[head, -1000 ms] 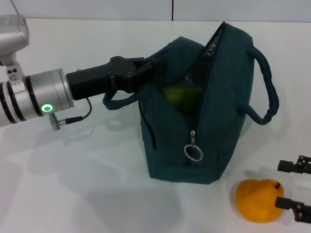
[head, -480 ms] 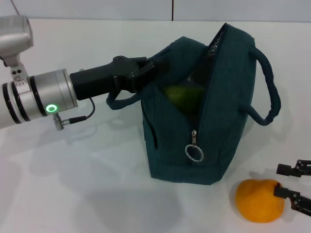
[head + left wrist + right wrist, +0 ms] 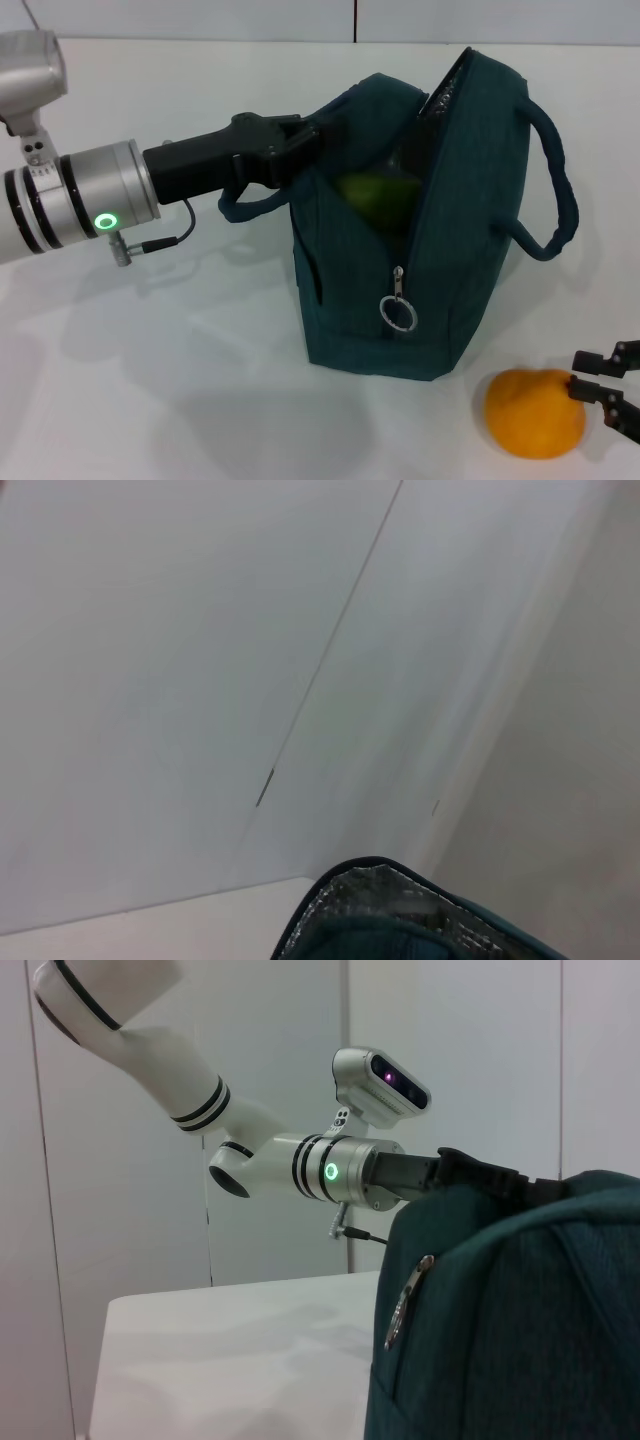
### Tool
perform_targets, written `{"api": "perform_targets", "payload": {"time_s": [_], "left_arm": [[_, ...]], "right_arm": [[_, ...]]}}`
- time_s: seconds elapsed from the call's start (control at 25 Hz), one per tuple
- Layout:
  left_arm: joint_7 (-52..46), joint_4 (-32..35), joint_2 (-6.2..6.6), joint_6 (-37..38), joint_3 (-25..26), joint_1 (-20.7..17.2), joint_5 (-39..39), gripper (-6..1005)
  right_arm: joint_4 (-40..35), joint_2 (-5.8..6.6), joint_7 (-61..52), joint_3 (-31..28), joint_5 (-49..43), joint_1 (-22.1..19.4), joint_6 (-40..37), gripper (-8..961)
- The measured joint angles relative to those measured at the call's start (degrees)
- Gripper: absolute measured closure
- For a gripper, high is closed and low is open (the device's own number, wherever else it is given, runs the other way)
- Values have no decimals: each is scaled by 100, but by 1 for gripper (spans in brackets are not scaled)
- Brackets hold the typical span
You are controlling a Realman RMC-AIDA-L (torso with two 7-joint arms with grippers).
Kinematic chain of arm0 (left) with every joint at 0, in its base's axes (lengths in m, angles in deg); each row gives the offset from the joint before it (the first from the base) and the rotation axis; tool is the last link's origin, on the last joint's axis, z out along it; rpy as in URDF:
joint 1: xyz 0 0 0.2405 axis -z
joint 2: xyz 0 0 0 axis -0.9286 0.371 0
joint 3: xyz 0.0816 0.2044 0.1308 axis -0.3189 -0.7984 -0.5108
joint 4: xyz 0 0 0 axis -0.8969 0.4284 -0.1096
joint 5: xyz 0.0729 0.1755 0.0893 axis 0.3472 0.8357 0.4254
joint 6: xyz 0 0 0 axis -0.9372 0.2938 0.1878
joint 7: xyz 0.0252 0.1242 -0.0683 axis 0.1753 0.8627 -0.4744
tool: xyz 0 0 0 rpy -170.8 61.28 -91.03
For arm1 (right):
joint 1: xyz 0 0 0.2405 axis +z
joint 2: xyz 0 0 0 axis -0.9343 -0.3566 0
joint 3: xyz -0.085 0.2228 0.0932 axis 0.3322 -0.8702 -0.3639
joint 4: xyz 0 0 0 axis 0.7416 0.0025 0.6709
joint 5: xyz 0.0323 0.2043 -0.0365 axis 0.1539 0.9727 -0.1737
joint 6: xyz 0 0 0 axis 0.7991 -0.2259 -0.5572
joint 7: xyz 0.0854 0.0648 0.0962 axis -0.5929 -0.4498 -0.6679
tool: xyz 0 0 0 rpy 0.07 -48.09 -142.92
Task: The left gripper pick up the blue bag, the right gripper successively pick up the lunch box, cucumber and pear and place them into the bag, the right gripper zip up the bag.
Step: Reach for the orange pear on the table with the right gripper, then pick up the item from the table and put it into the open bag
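The blue bag [image 3: 440, 270] stands open at mid-table, its zipper ring pull [image 3: 398, 313] hanging at the front. My left gripper [image 3: 300, 142] is shut on the bag's upper left edge by the near handle and holds it up. The cucumber [image 3: 375, 198] shows green inside the opening. The pear [image 3: 534, 412] lies on the table in front of the bag, to the right. My right gripper [image 3: 603, 382] is closing just right of the pear, one fingertip at its edge. The lunch box is not visible. The bag [image 3: 520, 1310] also shows in the right wrist view.
The white table [image 3: 150, 380] stretches left and in front of the bag. The bag's far handle [image 3: 555, 190] loops out to the right. The left wrist view shows the silver lining [image 3: 380, 915] of the bag's rim and the wall.
My right gripper has shifted at the pear's right side and its fingers look closer together. The pear has stayed still, a fingertip now hiding its stem spot. The left gripper and bag barely moved.
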Motion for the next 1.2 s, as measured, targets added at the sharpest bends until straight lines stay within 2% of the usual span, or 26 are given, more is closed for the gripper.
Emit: {"api": "perform_targets", "payload": {"time_s": [0.2,0.44,0.68,0.84,0.96,1.04,1.2], "left_arm": [[11,0,0,-2,0,0,-16,941],[43,-1,6,-2,0,4,-18,941],[86,0,9,-1,-7,-1,-19,941],[164,-1,14,13,-9,3,8,942],[291,-1,17,81,-9,1,33,942],[339,-1,19,164,-9,0,36,942],[327,-8,73,417,-9,-2,25,942]], "right_arm": [[3,-38,19,1,-8,4,-9,771],[3,-49,20,46,-27,44,-19,770],[-24,-51,27,33,-34,24,-49,892],[-51,-51,29,-32,-64,44,-75,923],[-61,-66,50,-316,-46,50,-262,926],[-50,-98,141,-740,-43,52,-580,920],[-46,-272,217,-1715,-40,64,-1163,910]]}}
